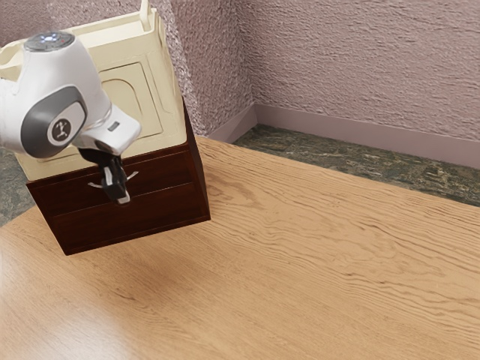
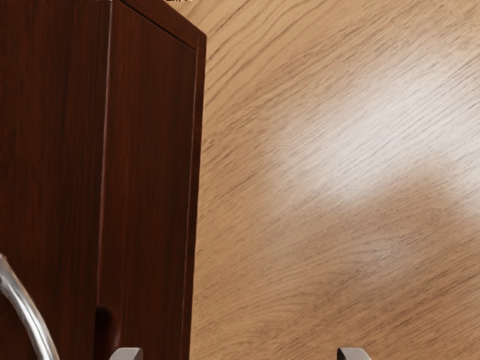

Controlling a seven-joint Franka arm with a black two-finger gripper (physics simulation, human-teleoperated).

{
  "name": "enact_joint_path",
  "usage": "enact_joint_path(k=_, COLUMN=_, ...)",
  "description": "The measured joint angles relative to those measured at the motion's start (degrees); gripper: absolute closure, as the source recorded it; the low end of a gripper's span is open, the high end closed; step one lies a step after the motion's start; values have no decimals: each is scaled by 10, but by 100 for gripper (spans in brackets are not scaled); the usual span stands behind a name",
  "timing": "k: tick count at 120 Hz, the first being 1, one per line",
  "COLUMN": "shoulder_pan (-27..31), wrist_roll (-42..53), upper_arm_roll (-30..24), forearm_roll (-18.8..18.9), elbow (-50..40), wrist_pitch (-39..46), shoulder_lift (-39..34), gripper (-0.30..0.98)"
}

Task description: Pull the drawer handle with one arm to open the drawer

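Drawer handle (image 2: 28, 315) unclasped: my gripper (image 2: 241, 354) has its fingers apart, presumably to admit it. The handle lies between the side edges of the flush-looking drawer front (image 1: 161, 175), on the cabinet (image 1: 142, 223) by the tabletop (image 1: 300, 262)'s edge. The exterior view adds both handle ends; the wrist view, the finger gap.

White rounded arm (image 1: 84, 75), grey side panel (image 1: 37, 116) bearing white-and-dark round logo (image 1: 61, 130), grey round cap (image 1: 39, 46) with bluish lights (image 1: 51, 36) above the panel, pale-tipped black gripper (image 1: 122, 199) lower than the panel.
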Motion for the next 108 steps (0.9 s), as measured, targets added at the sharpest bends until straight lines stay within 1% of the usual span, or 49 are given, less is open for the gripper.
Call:
enact_joint_path(k=31, shoulder_pan=23, wrist_roll=24, upper_arm_roll=0, forearm_roll=1, elbow=4, wrist_pitch=26, shoulder_lift=17, gripper=43)
enact_joint_path(k=64, shoulder_pan=37, wrist_roll=49, upper_arm_roll=-1, forearm_roll=16, elbow=7, wrist_pitch=45, shoulder_lift=27, gripper=44)
enact_joint_path(k=90, shoulder_pan=47, wrist_roll=64, upper_arm_roll=-1, forearm_roll=18, elbow=11, wrist_pitch=56, shoulder_lift=43, gripper=44)
enact_joint_path(k=108, shoulder_pan=51, wrist_roll=70, upper_arm_roll=-1, forearm_roll=15, elbow=11, wrist_pitch=63, shoulder_lift=54, gripper=48)
